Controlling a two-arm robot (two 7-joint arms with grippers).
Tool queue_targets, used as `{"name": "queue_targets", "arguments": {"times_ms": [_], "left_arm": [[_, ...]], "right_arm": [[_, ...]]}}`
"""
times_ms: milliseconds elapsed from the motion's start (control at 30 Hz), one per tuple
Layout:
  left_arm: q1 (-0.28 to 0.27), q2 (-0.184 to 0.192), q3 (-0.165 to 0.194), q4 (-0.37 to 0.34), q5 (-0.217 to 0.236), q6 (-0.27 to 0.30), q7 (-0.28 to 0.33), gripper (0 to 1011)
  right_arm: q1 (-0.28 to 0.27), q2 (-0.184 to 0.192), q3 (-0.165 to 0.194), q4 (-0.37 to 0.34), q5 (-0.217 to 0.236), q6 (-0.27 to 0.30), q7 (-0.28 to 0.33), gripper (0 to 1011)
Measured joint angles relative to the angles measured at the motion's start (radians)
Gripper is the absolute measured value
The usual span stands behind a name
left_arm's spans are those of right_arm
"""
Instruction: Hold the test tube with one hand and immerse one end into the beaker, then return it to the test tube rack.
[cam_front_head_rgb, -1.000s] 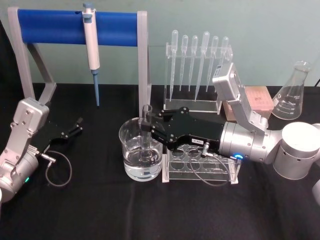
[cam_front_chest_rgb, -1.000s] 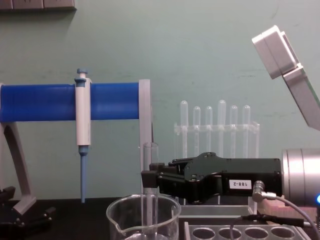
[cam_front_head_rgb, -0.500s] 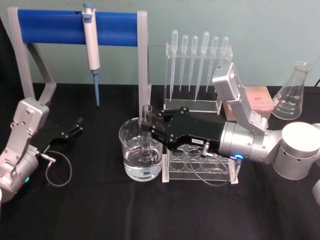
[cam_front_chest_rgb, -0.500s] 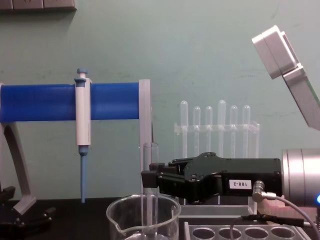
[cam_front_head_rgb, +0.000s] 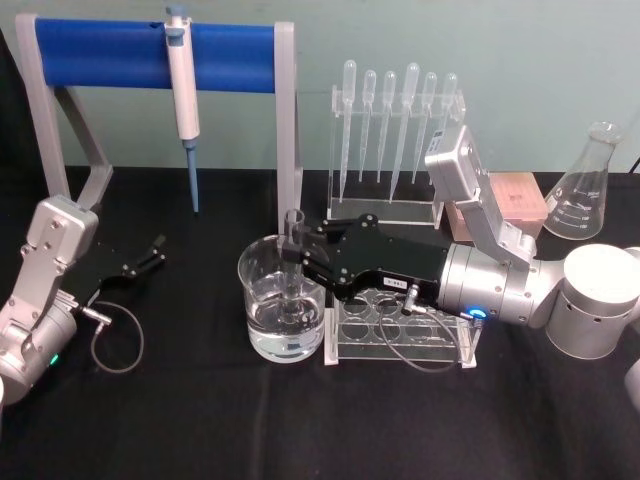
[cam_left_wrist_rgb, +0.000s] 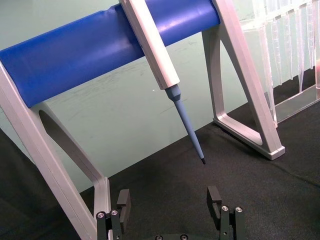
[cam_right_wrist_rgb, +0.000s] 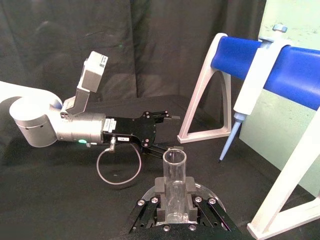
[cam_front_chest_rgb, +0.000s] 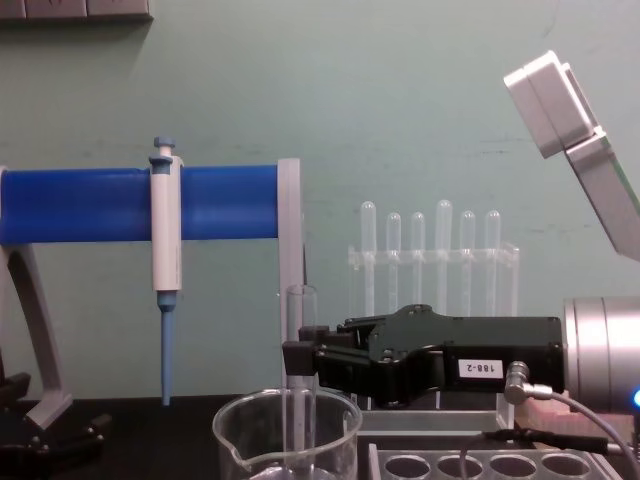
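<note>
A clear glass test tube (cam_front_head_rgb: 292, 262) stands upright with its lower end down in the water of the wide glass beaker (cam_front_head_rgb: 262, 320) at the table's middle. My right gripper (cam_front_head_rgb: 293, 250) reaches in from the right and is shut on the tube's upper part. In the chest view the test tube (cam_front_chest_rgb: 300, 318) rises above the beaker (cam_front_chest_rgb: 250, 440) with the right gripper (cam_front_chest_rgb: 299, 358) clamped on it. The right wrist view looks down on the tube's open rim (cam_right_wrist_rgb: 174, 159) between the jaws. My left gripper (cam_front_head_rgb: 157, 250) rests open on the table at the left, holding nothing.
A clear rack with round holes (cam_front_head_rgb: 400, 335) sits right beside the beaker. Behind stand a pipette rack (cam_front_head_rgb: 395, 140), a blue-barred stand (cam_front_head_rgb: 150, 55) with a hanging pipettor (cam_front_head_rgb: 183, 95), a conical flask (cam_front_head_rgb: 585, 190) and a brownish block (cam_front_head_rgb: 515, 195).
</note>
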Motion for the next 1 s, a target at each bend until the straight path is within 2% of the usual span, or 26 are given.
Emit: {"name": "queue_targets", "arguments": {"times_ms": [533, 700, 833, 1000], "left_arm": [[0.000, 0.000, 0.000, 0.000, 0.000, 0.000, 0.000, 1000], [0.000, 0.000, 0.000, 0.000, 0.000, 0.000, 0.000, 1000], [0.000, 0.000, 0.000, 0.000, 0.000, 0.000, 0.000, 1000], [0.000, 0.000, 0.000, 0.000, 0.000, 0.000, 0.000, 1000]], "right_arm": [[0.000, -0.001, 0.001, 0.000, 0.000, 0.000, 0.001, 233], [0.008, 0.001, 0.017, -0.016, 0.006, 0.003, 0.003, 233], [0.014, 0.007, 0.036, -0.035, 0.028, 0.015, 0.007, 233], [0.020, 0.027, 0.056, -0.078, 0.045, 0.020, 0.008, 233]]}}
